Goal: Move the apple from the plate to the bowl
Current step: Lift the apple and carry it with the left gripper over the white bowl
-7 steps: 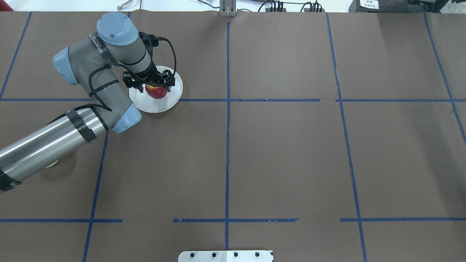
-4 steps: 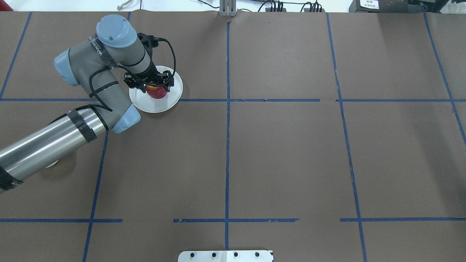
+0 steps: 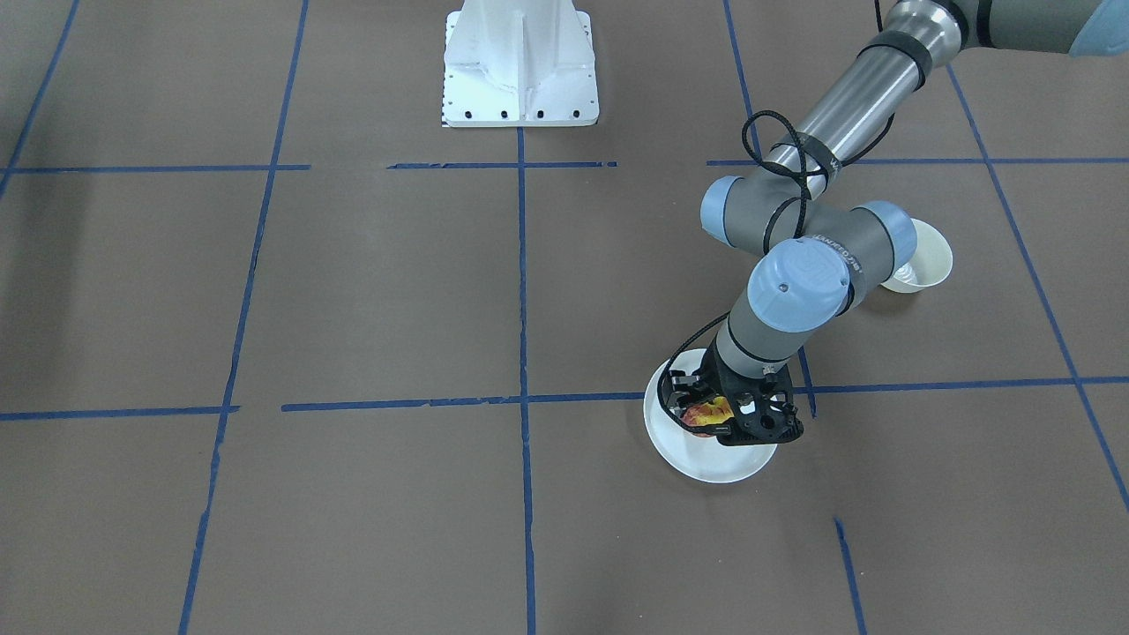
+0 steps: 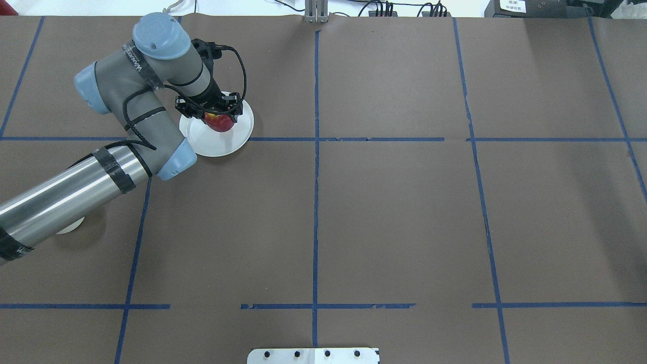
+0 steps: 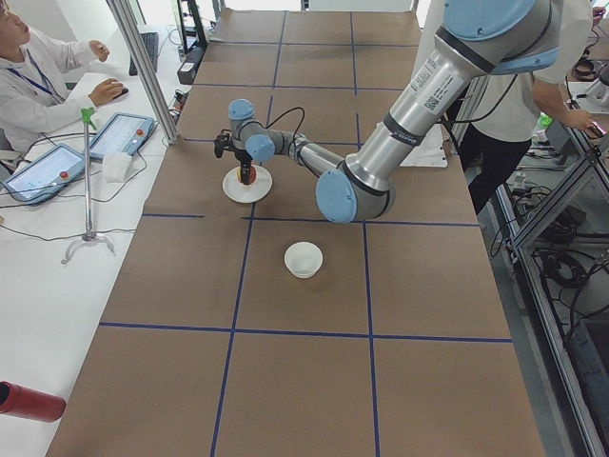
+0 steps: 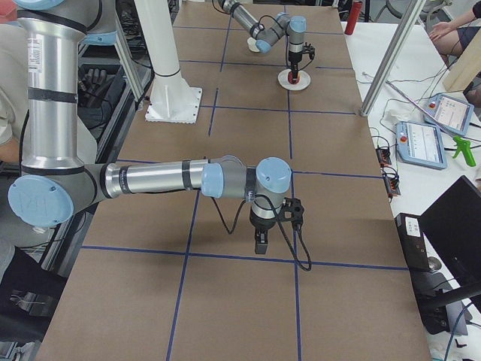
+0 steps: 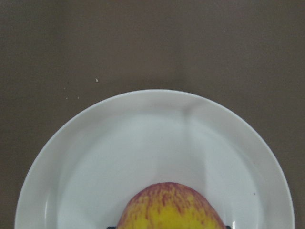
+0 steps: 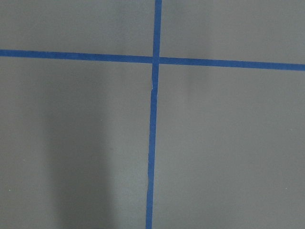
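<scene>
Left tool [image 4: 219,116] was closed around the apple [image 4: 219,124], one finger on each side of the fruit, gripping it over the plate [image 4: 222,145]. In the left wrist view the apple's red-streaked yellow skin filled the bottom edge, with the plate's white floor and rim spread out beyond it. Whether the fruit rested on the plate or hung just clear of it could not be told. The bowl [image 3: 926,257] stood apart from the plate on the brown tabletop [image 4: 394,212], nearer the robot's base and partly hidden behind the left arm's elbow. Right tool [image 6: 260,244] pointed down over a crossing of blue tape lines [image 8: 153,143], well away from both dishes. How far it was open could not be told.
</scene>
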Controlling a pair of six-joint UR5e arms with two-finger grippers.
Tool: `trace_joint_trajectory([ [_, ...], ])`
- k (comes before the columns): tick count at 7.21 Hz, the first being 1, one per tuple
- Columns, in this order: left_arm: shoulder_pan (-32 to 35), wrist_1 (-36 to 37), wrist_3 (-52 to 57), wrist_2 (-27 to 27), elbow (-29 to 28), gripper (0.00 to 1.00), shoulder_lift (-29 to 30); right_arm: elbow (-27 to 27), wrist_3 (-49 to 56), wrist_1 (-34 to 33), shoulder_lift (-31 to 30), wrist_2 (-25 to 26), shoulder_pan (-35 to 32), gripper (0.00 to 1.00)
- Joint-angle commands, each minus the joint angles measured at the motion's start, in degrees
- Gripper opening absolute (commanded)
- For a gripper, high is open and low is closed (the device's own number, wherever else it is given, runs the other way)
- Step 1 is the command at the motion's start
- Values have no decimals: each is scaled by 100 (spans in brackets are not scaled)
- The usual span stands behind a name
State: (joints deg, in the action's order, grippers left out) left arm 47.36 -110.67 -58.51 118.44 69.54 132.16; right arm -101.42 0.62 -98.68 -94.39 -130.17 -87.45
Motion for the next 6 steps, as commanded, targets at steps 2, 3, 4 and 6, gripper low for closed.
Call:
trace_joint_trajectory([
  [2,327,405,164,109,1485,0,-975,0,0,-2,0,0,0,100],
  [3,423,423,443,109,2319,0,-1721,9,9,6,0,0,0,100],
  [4,493,502,750,117,3093,0,-2529,0,0,-2,0,0,0,100],
  [6,720,511,1505,126,4125,0,-4059,0,0,-2,0,0,0,100],
])
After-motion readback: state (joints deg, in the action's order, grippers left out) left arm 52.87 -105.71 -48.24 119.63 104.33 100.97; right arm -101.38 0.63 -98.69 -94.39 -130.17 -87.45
